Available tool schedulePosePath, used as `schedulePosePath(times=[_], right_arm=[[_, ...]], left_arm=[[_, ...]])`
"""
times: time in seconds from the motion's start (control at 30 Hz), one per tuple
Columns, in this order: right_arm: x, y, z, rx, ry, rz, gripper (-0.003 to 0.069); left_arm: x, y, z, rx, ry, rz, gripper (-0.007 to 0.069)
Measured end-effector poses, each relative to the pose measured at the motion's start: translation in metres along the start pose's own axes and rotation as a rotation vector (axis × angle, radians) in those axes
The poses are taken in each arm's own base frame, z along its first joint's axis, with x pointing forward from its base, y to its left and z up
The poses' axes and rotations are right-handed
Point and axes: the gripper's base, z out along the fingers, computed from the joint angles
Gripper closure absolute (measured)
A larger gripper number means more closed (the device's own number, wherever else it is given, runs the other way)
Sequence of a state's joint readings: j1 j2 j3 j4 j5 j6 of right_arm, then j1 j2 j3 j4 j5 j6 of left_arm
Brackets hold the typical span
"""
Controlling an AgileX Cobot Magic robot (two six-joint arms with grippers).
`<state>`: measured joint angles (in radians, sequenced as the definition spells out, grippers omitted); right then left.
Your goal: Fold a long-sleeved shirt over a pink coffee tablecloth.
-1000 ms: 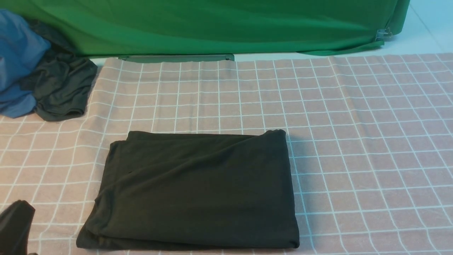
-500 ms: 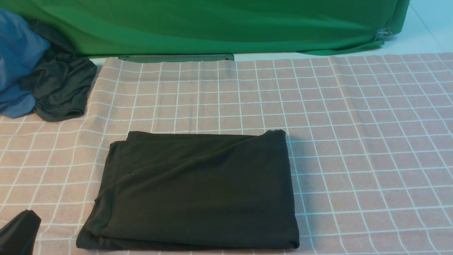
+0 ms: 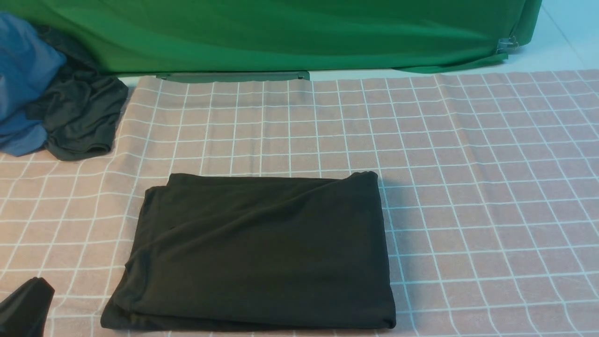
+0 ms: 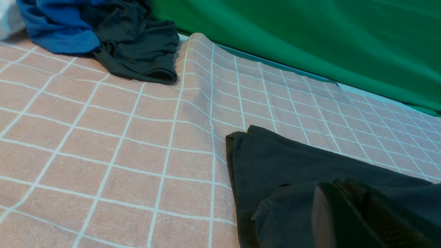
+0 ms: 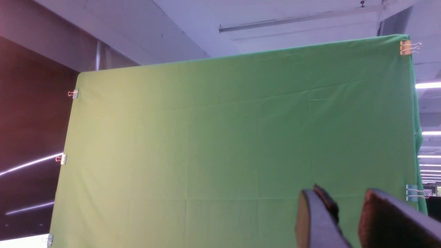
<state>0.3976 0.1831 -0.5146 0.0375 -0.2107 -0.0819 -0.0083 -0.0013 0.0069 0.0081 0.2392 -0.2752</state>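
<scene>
Folded into a neat rectangle, the long-sleeved shirt [image 3: 255,250] lies flat on the pink coffee tablecloth [image 3: 468,187], near the front edge and a little left of centre. The left end effector [image 3: 23,306] sits at the near-left corner, just left of the shirt, its fingers pressed together and holding nothing. The right end effector [image 5: 344,220] points up at the green cloth [image 5: 234,137], fingers slightly apart and empty. Far left, a blue garment [image 3: 23,84] and a dark grey garment [image 3: 79,117] lie crumpled.

shirt [image 3: 257,248]: on the tablecloth [image 3: 468,187], near front
clothes pile [image 3: 56,107]: far left
backdrop [image 3: 281,32]: behind the tablecloth
</scene>
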Motion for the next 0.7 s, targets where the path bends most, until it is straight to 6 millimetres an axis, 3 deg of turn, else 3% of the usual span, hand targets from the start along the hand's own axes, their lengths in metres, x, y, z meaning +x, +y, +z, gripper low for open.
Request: schedulePosePath(times=[0.5,0.6,0.63,0.67,0.7], right_arm=[[-0.004,-0.001,-0.008,0.035,-0.016,-0.069,0.0421],[0.018,-0.002,-0.011,0.084,0.185,-0.117,0.0421],[0.045,-0.004,-0.018,0.124,0.377,-0.16,0.0421],[0.049,-0.004,-0.018,0.123,0.397,-0.161,0.0421],[0.075,-0.006,-0.027,0.15,0.535,-0.194,0.0421]], left_arm=[[0.0,0.0,0.0,0.0,0.0,0.0,0.0611],[0.0,0.0,0.0,0.0,0.0,0.001,0.0611],[0.0,0.0,0.0,0.0,0.0,0.001,0.0611],[0.0,0.0,0.0,0.0,0.0,0.001,0.0611],[0.0,0.0,0.0,0.0,0.0,0.001,0.0611]])
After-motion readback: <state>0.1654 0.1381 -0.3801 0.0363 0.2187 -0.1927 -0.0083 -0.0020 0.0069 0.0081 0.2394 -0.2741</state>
